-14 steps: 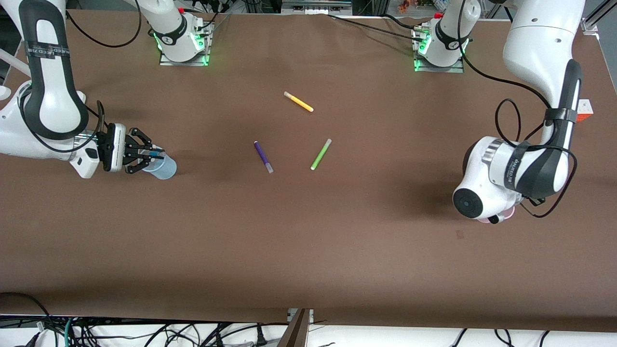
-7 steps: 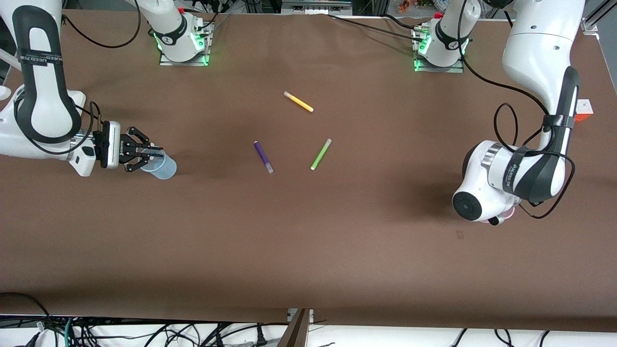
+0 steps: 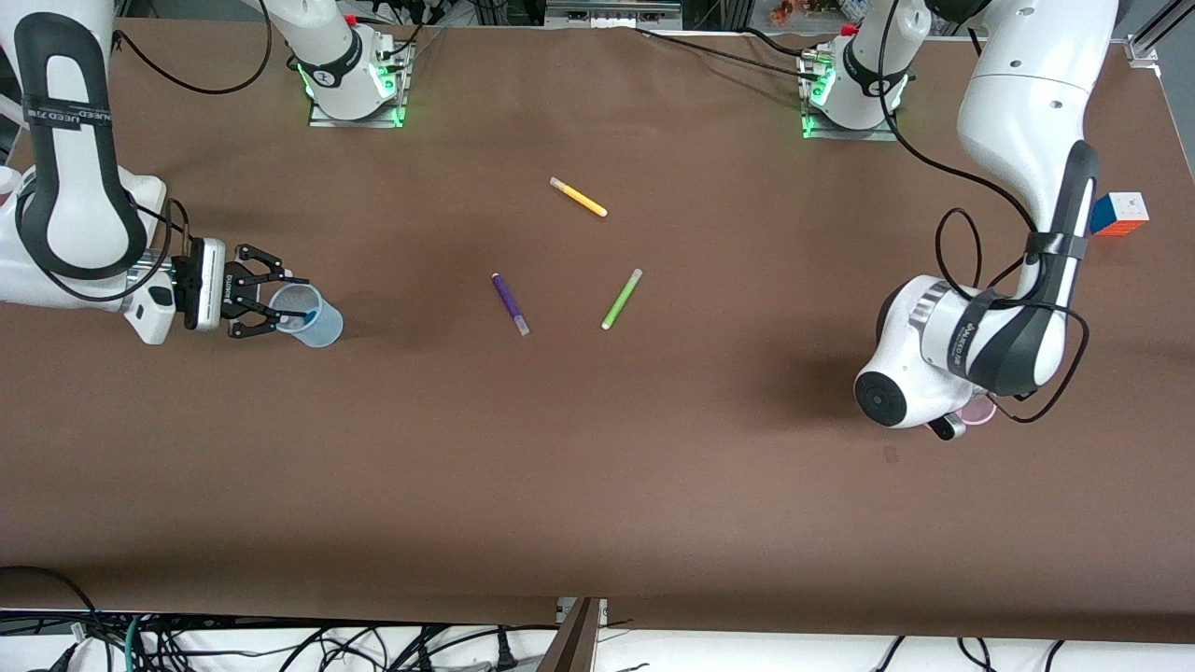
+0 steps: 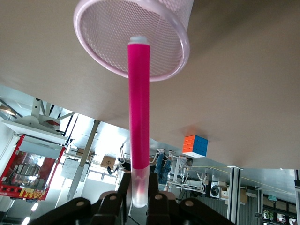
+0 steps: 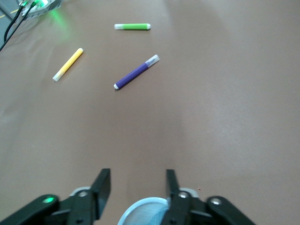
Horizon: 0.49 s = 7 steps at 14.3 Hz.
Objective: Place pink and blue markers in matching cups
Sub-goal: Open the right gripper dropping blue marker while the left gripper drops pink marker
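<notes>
My right gripper (image 3: 280, 301) is open beside the pale blue cup (image 3: 322, 327) at the right arm's end of the table. The blue marker (image 3: 299, 317) shows inside that cup, free of the fingers. In the right wrist view the open gripper (image 5: 137, 176) straddles the cup's rim (image 5: 143, 212); the marker does not show there. My left gripper (image 4: 139, 180) is shut on the pale cap of the pink marker (image 4: 138, 108), whose other end is at the mouth of the pink cup (image 4: 183, 47). In the front view the left wrist hides all but the pink cup's edge (image 3: 980, 413).
A yellow marker (image 3: 579, 197), a purple marker (image 3: 510, 303) and a lime-green marker (image 3: 621, 299) lie mid-table, also in the right wrist view (image 5: 68, 64) (image 5: 136, 72) (image 5: 132, 26). A colour cube (image 3: 1117, 213) sits at the left arm's end.
My right gripper has opened at the blue cup; the blue marker it held over the rim now sits inside. The left arm shifted slightly, uncovering the cube.
</notes>
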### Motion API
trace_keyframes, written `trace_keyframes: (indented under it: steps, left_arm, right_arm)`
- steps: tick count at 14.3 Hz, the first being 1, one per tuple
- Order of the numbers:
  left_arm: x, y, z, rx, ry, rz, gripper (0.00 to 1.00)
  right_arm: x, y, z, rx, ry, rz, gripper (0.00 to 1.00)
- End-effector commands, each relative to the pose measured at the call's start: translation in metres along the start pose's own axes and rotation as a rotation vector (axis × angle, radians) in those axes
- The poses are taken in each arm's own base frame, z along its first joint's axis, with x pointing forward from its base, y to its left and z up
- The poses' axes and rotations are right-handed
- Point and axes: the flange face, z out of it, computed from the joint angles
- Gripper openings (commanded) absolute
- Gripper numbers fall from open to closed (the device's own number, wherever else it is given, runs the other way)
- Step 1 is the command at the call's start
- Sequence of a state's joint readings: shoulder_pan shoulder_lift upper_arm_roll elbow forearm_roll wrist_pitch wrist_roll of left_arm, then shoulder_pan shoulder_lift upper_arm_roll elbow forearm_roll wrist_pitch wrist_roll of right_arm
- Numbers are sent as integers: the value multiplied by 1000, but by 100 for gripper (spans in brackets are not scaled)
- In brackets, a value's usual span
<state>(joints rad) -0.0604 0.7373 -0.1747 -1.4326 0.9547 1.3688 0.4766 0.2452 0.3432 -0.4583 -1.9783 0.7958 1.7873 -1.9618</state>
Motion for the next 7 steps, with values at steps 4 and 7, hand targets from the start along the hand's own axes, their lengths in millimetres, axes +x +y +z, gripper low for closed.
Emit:
trace_keyframes:
  steps: [4, 7]
  left_arm:
    - [5, 4, -4, 26, -51, -106, 63]
    - [3, 3, -5, 23, -46, -107, 100]
  right_arm:
    - [43, 12, -37, -38, -59, 309, 100]
    - [69, 16, -57, -81, -153, 577, 100]
